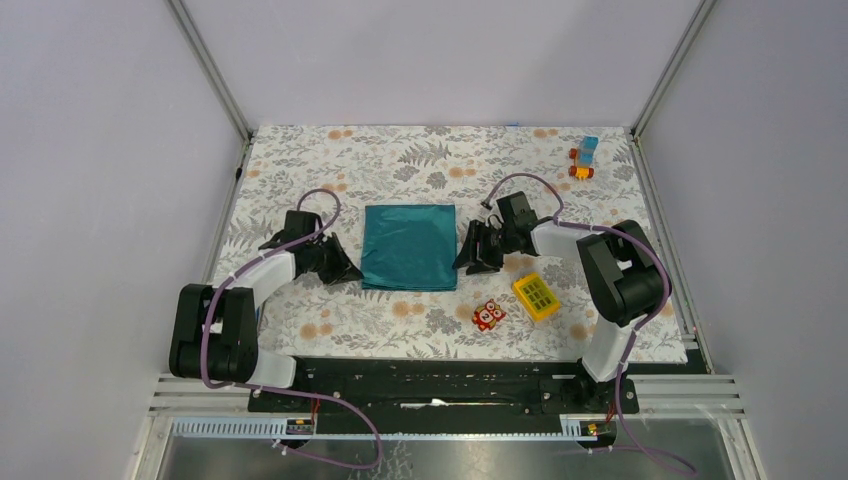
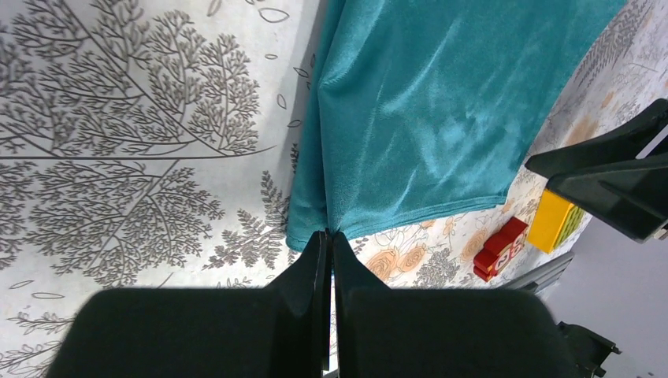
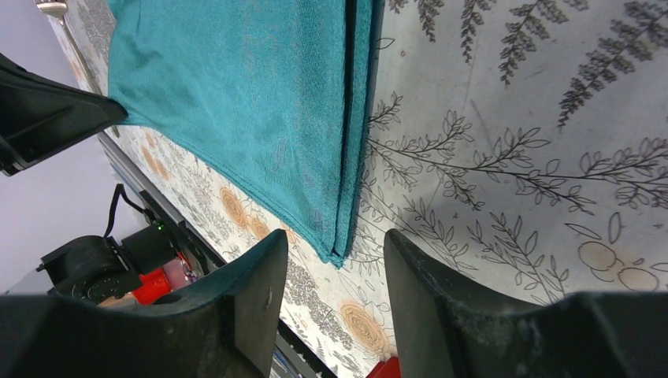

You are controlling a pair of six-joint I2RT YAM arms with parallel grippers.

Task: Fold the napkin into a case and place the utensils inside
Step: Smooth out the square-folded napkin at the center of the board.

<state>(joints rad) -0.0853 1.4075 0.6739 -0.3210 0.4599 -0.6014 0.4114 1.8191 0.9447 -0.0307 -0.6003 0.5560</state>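
Two tools flank the napkin [image 1: 409,246]: left tool [image 2: 328,235] clamps its corner, right tool [image 3: 335,240] open astride another.

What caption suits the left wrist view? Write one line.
Left pincer shut on a corner of the folded teal napkin, floral tablecloth beneath.

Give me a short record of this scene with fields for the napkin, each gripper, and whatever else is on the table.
napkin: teal napkin, folded flat into a rough square, mid-table
left gripper: shut, pinching the napkin's near left corner
right gripper: open, one finger on either side of the napkin's near right corner, not closed on it
owl: red owl toy, near side, right of the napkin
block: yellow gridded block, beside the owl, not touching it
far right corner: small orange and blue toy
table cover: floral cloth
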